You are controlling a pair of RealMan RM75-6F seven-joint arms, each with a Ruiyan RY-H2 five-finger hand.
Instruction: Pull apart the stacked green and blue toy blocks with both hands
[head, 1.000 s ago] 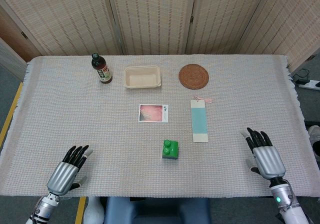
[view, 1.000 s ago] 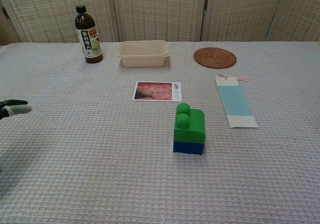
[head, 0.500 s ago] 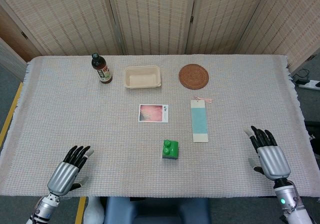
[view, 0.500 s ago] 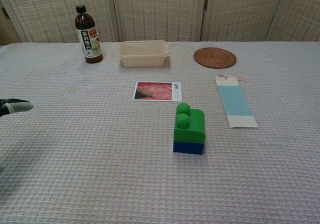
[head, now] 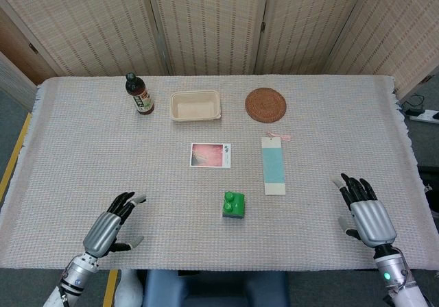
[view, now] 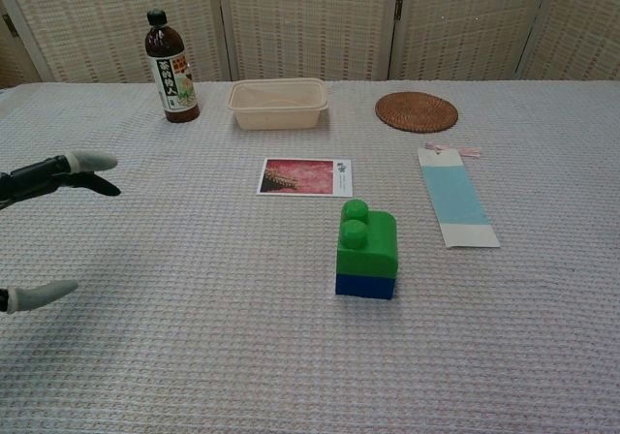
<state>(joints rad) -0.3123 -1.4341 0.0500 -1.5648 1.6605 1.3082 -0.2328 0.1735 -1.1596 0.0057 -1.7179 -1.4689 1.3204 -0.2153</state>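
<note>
Head view, taking the photo card (head: 210, 154) as the landmark: the left hand (head: 110, 228) sits far to the card's lower left, near the table's front edge, fingers spread and holding nothing, pointing up and rightward. The stacked blocks stand just below and slightly right of the card, the green block (head: 234, 202) pressed on top of the blue block (view: 365, 286), studs up, so the split runs horizontally. The right hand (head: 365, 211) lies far to the card's lower right, likewise spread and empty. The stack lies rightward of the left fingers and leftward of the right fingers, well apart from both. Judging by the gap, the left hand looks a little nearer and angled toward it.
</note>
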